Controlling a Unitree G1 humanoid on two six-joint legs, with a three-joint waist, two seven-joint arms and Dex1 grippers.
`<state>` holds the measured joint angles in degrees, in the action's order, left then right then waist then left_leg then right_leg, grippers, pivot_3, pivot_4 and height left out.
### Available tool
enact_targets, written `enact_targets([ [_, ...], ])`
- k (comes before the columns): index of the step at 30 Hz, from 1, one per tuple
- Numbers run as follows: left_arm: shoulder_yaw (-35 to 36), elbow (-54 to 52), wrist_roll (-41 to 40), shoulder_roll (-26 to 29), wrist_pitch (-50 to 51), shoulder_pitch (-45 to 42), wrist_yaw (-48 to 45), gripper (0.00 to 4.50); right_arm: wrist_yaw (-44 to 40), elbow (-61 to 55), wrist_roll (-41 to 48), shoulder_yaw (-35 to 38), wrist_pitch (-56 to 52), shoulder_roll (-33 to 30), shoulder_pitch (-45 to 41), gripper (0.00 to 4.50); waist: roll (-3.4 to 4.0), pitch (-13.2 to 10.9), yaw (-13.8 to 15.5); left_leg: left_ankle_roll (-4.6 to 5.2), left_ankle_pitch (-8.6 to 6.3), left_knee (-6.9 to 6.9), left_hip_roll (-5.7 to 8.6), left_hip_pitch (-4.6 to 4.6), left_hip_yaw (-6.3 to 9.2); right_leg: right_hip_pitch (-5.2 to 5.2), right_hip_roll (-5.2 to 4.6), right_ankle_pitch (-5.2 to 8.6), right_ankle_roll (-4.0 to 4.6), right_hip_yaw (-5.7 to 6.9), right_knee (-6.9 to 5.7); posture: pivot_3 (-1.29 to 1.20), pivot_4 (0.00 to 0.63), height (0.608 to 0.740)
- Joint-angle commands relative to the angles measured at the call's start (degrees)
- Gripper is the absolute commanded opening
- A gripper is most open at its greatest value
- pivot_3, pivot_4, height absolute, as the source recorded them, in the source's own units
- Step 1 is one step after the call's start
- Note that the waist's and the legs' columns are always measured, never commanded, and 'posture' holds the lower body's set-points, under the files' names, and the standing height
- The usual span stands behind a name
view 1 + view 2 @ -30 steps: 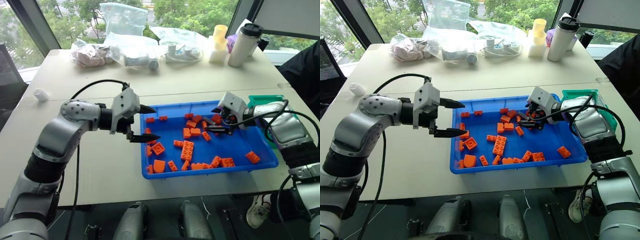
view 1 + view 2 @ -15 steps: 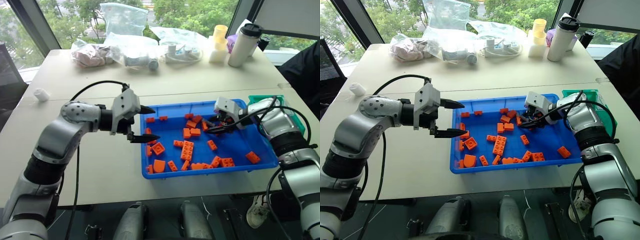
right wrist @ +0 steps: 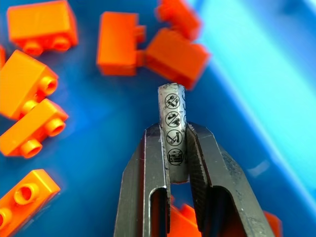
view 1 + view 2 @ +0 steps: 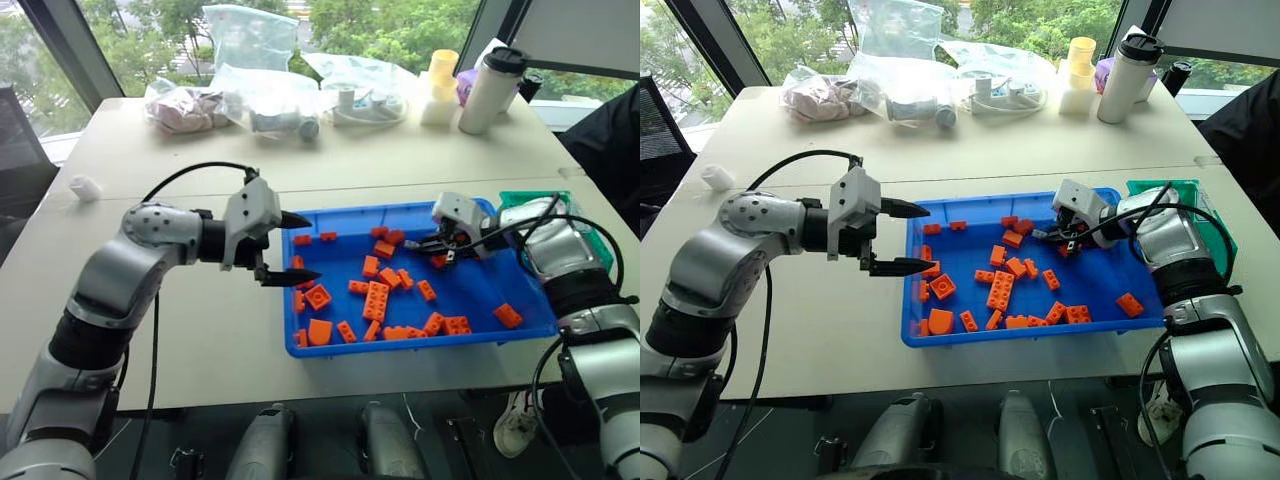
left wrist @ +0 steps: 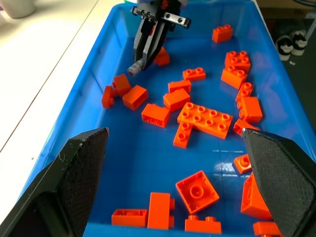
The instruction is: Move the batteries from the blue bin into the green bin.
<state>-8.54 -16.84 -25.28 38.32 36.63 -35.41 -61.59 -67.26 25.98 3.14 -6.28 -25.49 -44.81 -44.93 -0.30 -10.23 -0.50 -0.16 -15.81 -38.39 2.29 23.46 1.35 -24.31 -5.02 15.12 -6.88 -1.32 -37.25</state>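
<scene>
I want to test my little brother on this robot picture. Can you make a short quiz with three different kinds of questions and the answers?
1. True or false: the right gripper is shut on a battery.
2. Which colour are the toy bricks in the blue bin? A) yellow B) orange C) white
3. Fill in: the left gripper is open at the blue bin's ____ end, holding nothing.

Key:
1. True. The silvery battery sticks out between the two black fingers.
2. B, orange.
3. Left. The green bin sits beyond the opposite end.
</scene>
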Motion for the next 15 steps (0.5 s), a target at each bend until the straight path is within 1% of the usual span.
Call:
enact_targets([
  [1, 0.9, 1.5, -1.0, -3.5, -2.3, -1.5, 1.6, 4.5, 8.9, -10.9, 6.9, 14.7, -11.8, -2.2, 0.7, 0.0, 0.0, 0.0, 0.1, 0.0, 0.0, 0.0, 0.0, 0.0, 0.01, 0.0, 0.0, 0.0, 0.0, 0.0, 0.0, 0.0, 0.15, 0.74],
  [2, 0.9, 2.1, -0.9, -4.2, -2.7, -1.7, 1.7, 4.5, 11.0, -12.9, 8.0, 17.1, -14.4, -2.1, 1.3, 0.0, 0.0, 0.0, 0.1, 0.01, -0.01, 0.01, 0.0, 0.0, 0.03, 0.0, 0.0, 0.0, 0.0, 0.02, -0.01, 0.0, 0.15, 0.74],
  [5, 0.1, 6.2, -1.3, -10.6, -4.3, -4.7, 3.2, 4.5, 20.2, -21.5, 10.4, 30.1, -24.3, -2.5, 6.4, 0.0, -0.03, 0.0, 0.8, 0.1, -0.06, 0.03, -0.01, 0.0, 0.07, 0.02, 0.01, 0.0, 0.0, 0.05, 0.0, 0.0, 0.15, 0.74],
  [7, -1.5, 8.5, -0.2, -13.3, -5.9, -6.1, 2.8, 4.5, 24.1, -25.8, 11.2, 35.4, -28.6, -2.5, 10.2, 0.0, -0.03, 0.0, 1.4, 0.14, -0.08, 0.0, 0.0, 0.01, 0.04, 0.04, -0.01, 0.0, 0.0, 0.05, 0.01, 0.0, 0.15, 0.74],
  [10, -2.4, 12.0, 0.5, -16.3, -8.1, -8.0, 2.4, 4.5, 27.3, -29.4, 11.2, 38.2, -31.2, -3.2, 15.4, 0.0, 0.0, 0.0, 1.1, 0.15, -0.09, -0.01, 0.02, 0.0, -0.02, 0.06, -0.02, 0.0, 0.0, 0.0, 0.0, 0.0, 0.15, 0.74],
  [13, -2.9, 16.6, 1.8, -19.9, -10.6, -10.2, 3.3, 4.5, 29.9, -30.6, 11.5, 39.4, -32.1, -3.5, 18.2, 0.0, 0.02, 0.0, 0.8, 0.16, -0.09, -0.01, 0.0, -0.05, -0.07, 0.04, 0.01, 0.0, 0.0, -0.03, -0.06, 0.0, 0.15, 0.74],
  [15, -3.4, 18.3, 2.6, -20.8, -11.8, -10.7, 2.9, 4.5, 31.2, -30.9, 11.6, 39.4, -32.1, -3.7, 19.3, 0.0, 0.03, 0.0, 0.5, 0.17, -0.09, -0.01, -0.01, -0.08, -0.1, 0.04, 0.03, 0.0, 0.0, -0.05, -0.11, 0.0, 0.15, 0.74],
])
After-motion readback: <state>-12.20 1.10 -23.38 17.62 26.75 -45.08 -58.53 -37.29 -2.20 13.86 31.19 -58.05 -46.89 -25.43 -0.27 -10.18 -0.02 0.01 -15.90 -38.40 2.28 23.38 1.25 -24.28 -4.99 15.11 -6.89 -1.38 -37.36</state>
